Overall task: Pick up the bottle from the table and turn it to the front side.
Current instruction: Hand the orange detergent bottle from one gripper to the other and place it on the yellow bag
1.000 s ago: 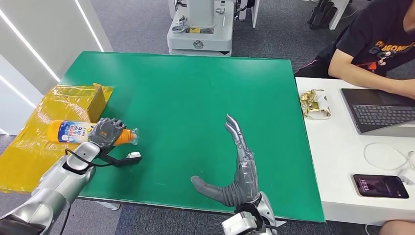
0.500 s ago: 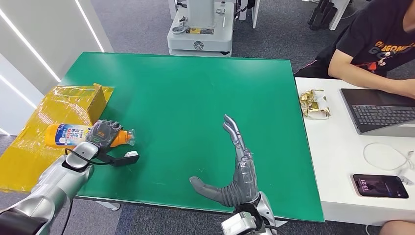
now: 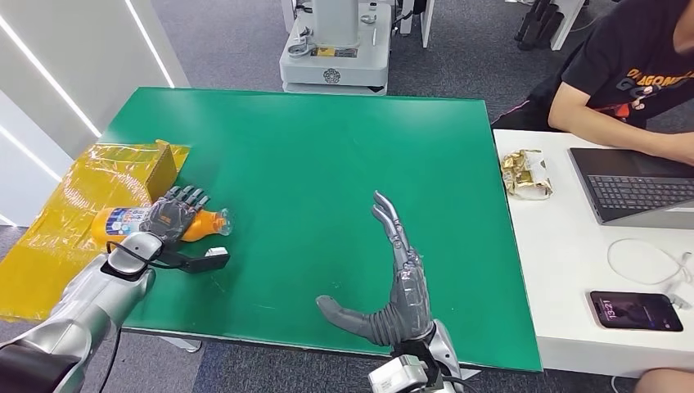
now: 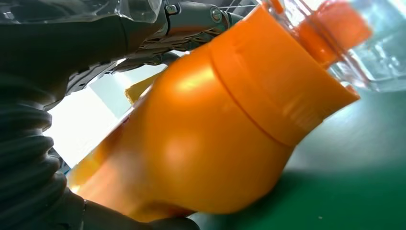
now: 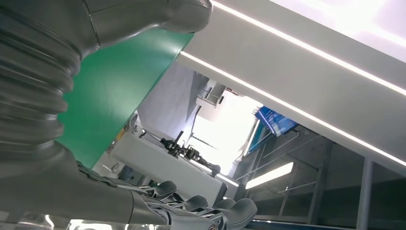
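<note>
green table [image 3: 327, 155] fills most of the scene, with yellow wrapping [image 3: 57, 237] at its near-left edge. bottle [image 3: 123, 221] lies on its side there, cap toward the table's middle. left hand [image 3: 170, 214] rests over its orange shoulder, fingers seemingly loosened, so let go of the bottle and draw the hand back. right hand [image 3: 393, 278] stands open, empty.

Green table [image 3: 327, 155], orange bottle [image 3: 200, 223] lying at its left edge
</note>
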